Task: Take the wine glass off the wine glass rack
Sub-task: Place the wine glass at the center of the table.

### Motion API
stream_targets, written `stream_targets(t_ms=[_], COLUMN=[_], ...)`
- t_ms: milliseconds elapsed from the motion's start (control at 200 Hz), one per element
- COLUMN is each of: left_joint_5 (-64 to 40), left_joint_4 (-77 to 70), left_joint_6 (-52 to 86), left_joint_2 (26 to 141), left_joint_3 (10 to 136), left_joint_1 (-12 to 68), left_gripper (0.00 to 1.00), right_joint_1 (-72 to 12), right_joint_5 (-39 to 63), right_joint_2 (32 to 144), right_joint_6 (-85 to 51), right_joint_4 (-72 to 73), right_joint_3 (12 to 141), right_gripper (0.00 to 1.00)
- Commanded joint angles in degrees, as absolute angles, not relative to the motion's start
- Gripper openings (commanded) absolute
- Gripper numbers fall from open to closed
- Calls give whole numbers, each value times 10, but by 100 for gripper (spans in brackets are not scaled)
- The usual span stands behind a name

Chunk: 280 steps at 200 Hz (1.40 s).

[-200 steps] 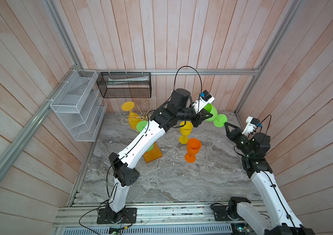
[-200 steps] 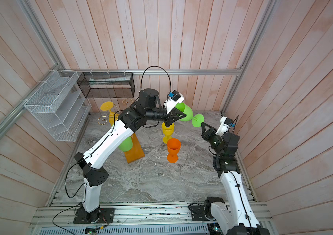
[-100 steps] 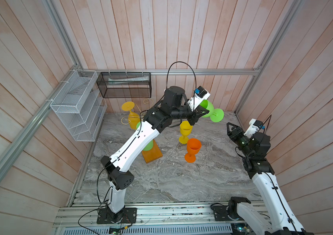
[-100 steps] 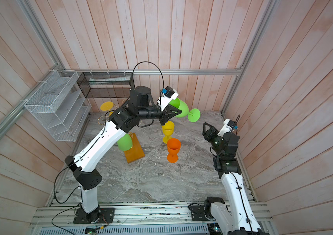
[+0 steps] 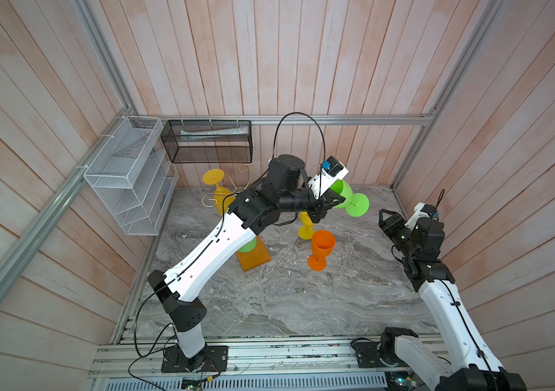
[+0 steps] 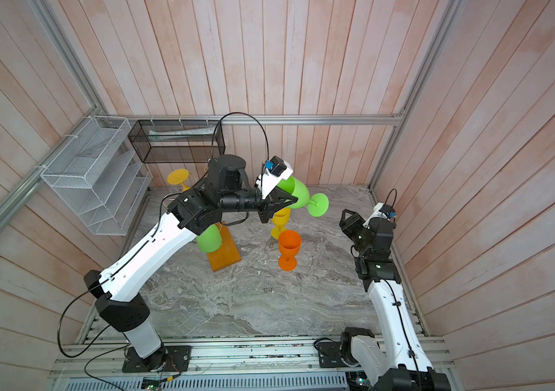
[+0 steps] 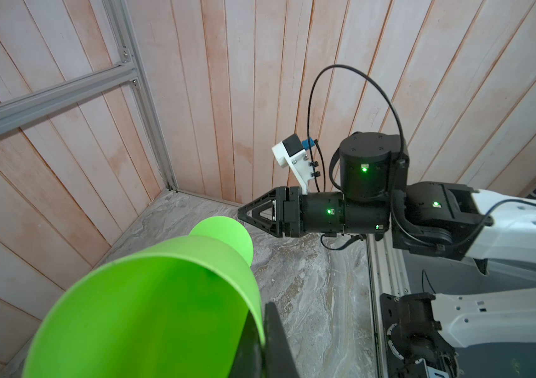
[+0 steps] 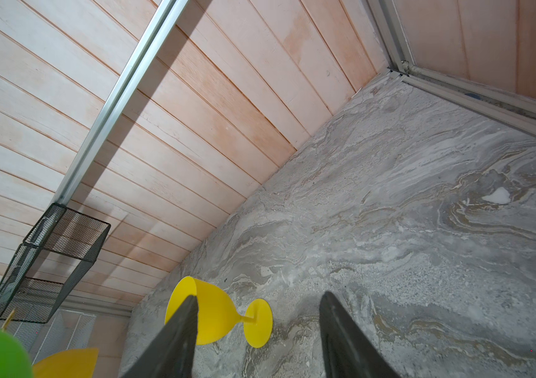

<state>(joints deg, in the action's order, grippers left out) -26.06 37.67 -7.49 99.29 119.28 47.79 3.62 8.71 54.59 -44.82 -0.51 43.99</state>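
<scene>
My left gripper point(image 5: 332, 200) point(image 6: 281, 200) is shut on the rim of a green wine glass point(image 5: 345, 196) point(image 6: 298, 194) point(image 7: 149, 311). The glass is held level in the air, with its foot toward the right arm. My right gripper point(image 5: 385, 216) point(image 6: 346, 217) point(image 8: 258, 296) is open and empty, a short way right of that foot. The wine glass rack point(image 5: 252, 259) point(image 6: 225, 254), gold wire on an amber base, stands at the back left. A yellow glass point(image 5: 217, 189) and a second green glass point(image 6: 209, 238) hang from it, partly behind my left arm.
A yellow glass point(image 5: 305, 225) point(image 8: 211, 314) and an orange glass point(image 5: 322, 247) point(image 6: 289, 248) stand upright on the marble floor, below the held glass. A white wire shelf point(image 5: 130, 176) and a black mesh basket point(image 5: 208, 142) hang on the back-left walls.
My right gripper has opened beside the green glass's foot. My left arm has drawn the glass slightly left, away from it, and its elbow has shifted.
</scene>
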Motion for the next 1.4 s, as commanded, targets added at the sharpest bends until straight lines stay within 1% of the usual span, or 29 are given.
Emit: stream_targets(t_ms=[0, 160, 460, 620, 740, 895, 915, 995, 1190, 1396], left_joint_5=[-255, -256, -234, -180, -164, -147, -140, -110, -90, -43], left_joint_4=[373, 377, 416, 456, 482, 502, 505, 515, 499, 512], left_joint_6=[-80, -73, -42, -35, -25, -19, -18, -18, -17, -24], left_joint_2=[931, 858, 763, 743, 741, 755, 759, 779, 846, 926], left_joint_3=[1146, 1052, 915, 868, 851, 826, 824, 821, 827, 844], left_joint_1=[485, 489, 494, 517, 536, 542, 562, 580, 609, 624], left_gripper=[0, 0, 0, 0, 0, 0, 0, 0, 0, 0], right_joint_1=[41, 41, 41, 41, 40, 40, 40, 39, 39, 38], right_joint_5=[75, 77, 96, 103, 110, 114, 115, 114, 114, 115], right_joint_2=[549, 558, 576, 582, 587, 587, 587, 584, 582, 579], right_joint_6=[-448, -452, -462, -467, -468, -465, -465, -463, -459, -454], right_joint_4=[-7, 4, 27, 34, 37, 37, 37, 35, 33, 33], right_joint_3=[440, 432, 423, 420, 421, 424, 424, 424, 424, 423], right_gripper=[57, 57, 57, 57, 57, 57, 57, 57, 57, 58])
